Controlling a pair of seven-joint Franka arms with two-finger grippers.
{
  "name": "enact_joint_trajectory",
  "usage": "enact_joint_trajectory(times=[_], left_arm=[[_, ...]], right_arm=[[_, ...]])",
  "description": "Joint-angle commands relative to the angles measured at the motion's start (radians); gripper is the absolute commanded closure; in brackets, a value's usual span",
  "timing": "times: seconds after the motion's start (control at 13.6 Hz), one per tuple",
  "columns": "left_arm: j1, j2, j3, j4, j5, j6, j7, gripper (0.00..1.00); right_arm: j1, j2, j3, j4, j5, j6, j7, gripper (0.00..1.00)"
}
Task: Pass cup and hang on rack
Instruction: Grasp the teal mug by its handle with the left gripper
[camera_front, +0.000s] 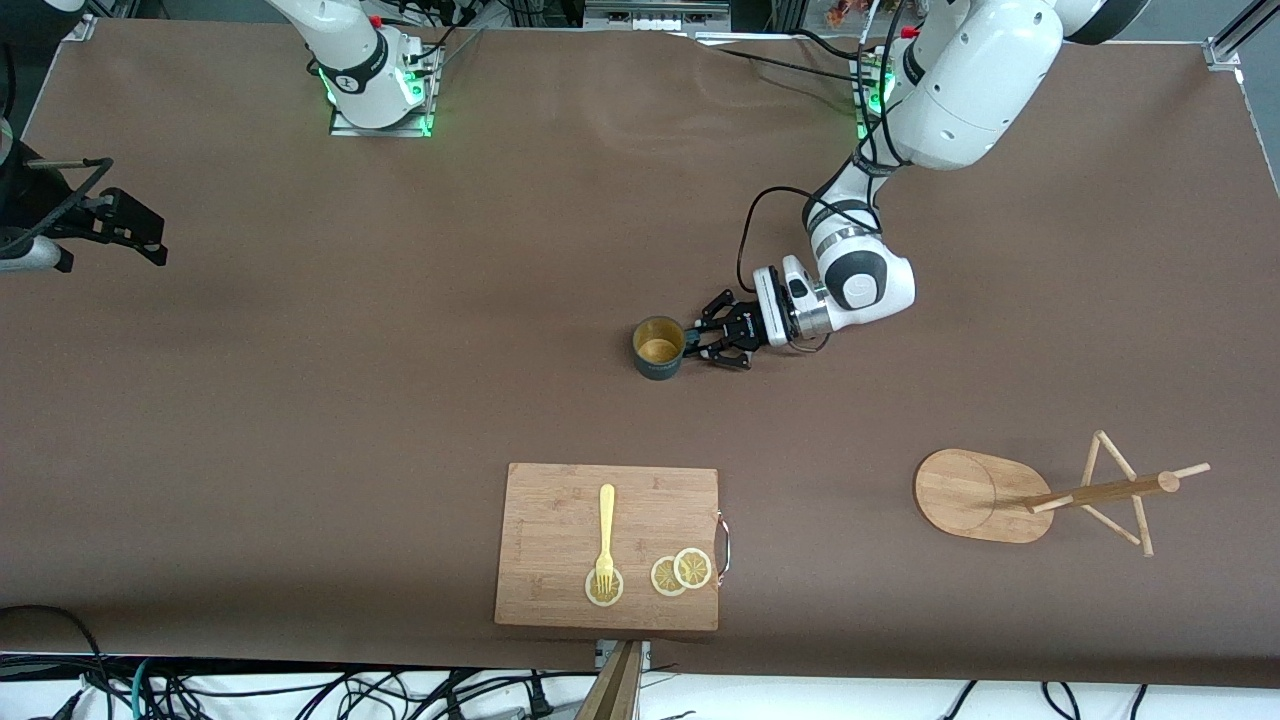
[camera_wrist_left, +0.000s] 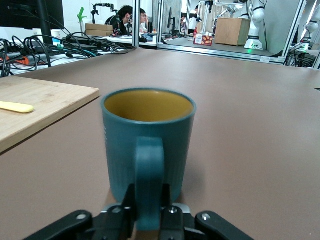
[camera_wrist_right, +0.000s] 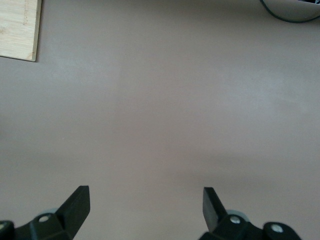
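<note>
The dark teal cup (camera_front: 658, 348) with an ochre inside stands upright on the brown table near its middle. It fills the left wrist view (camera_wrist_left: 148, 131), with its handle facing the camera. My left gripper (camera_front: 702, 343) is low beside the cup, and in its own view (camera_wrist_left: 149, 206) its fingers are shut on the cup's handle from both sides. The bamboo rack (camera_front: 1040, 492) stands nearer the front camera, toward the left arm's end. My right gripper (camera_front: 135, 232) is open and empty over the table's edge at the right arm's end; its own view (camera_wrist_right: 146, 202) shows mostly bare table under it.
A bamboo cutting board (camera_front: 560, 590) with a metal handle lies near the front edge. It holds a yellow fork (camera_front: 605, 538) and lemon slices (camera_front: 682, 572). A corner of the board shows in the right wrist view (camera_wrist_right: 19, 27).
</note>
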Motion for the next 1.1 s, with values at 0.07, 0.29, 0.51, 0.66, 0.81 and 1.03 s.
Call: enact_joint_trajectory(times=[0.07, 0.29, 0.51, 0.66, 0.81, 1.03], left_arm=[[0.03, -0.03, -0.004, -0.013, -0.025, -0.011, -0.058, 1.0], [0.061, -0.128, -0.004, -0.029, 0.055, -0.011, -0.271, 1.0], [0.113, -0.237, -0.004, -0.035, 0.248, -0.031, -0.622, 1.0], [0.163, -0.308, 0.009, -0.043, 0.403, -0.104, -0.875, 1.0], [0.202, -0.383, 0.06, -0.049, 0.544, -0.222, -1.149, 1.0], [0.211, -0.469, 0.226, -0.049, 0.668, -0.467, -1.463, 1.0]], right_arm=[[0.006, -0.001, -0.002, 0.018, 0.021, -0.015, 0.008, 0.0], [0.006, -0.007, -0.001, 0.02, 0.023, -0.042, 0.008, 0.0], [0.007, -0.004, -0.001, 0.023, 0.044, -0.048, 0.009, 0.0], [0.007, -0.007, -0.002, 0.021, 0.052, -0.054, 0.008, 0.0], [0.007, -0.006, -0.002, 0.023, 0.052, -0.054, 0.008, 0.0], [0.009, -0.006, -0.001, 0.026, 0.055, -0.065, 0.009, 0.0]])
